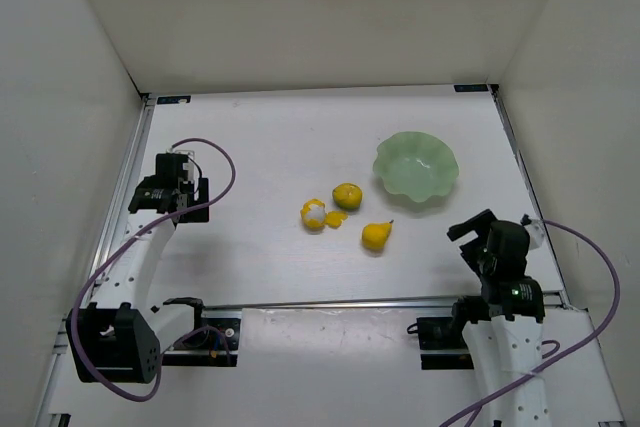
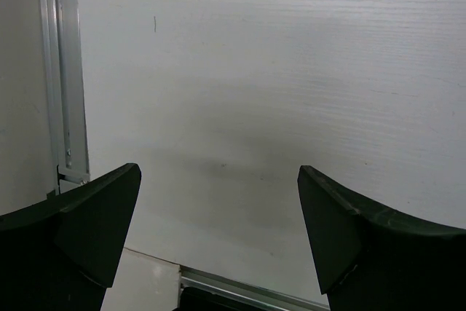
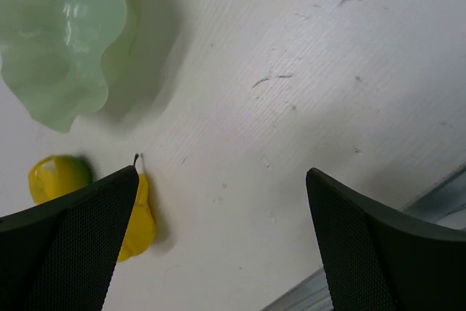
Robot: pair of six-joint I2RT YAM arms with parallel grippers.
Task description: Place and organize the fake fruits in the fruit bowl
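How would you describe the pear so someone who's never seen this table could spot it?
Find the pale green wavy bowl on the right side of the table. Three yellow fruits lie left of it; the pear is the one closest to the near edge. Unlike the round citrus and the partly peeled fruit, it tapers to a dark stem.

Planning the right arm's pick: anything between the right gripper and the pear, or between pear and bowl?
Nothing visible. Bare table separates the open right gripper from the pear, and the pear from the fruit bowl. Citrus and peeled fruit lie left of both paths.
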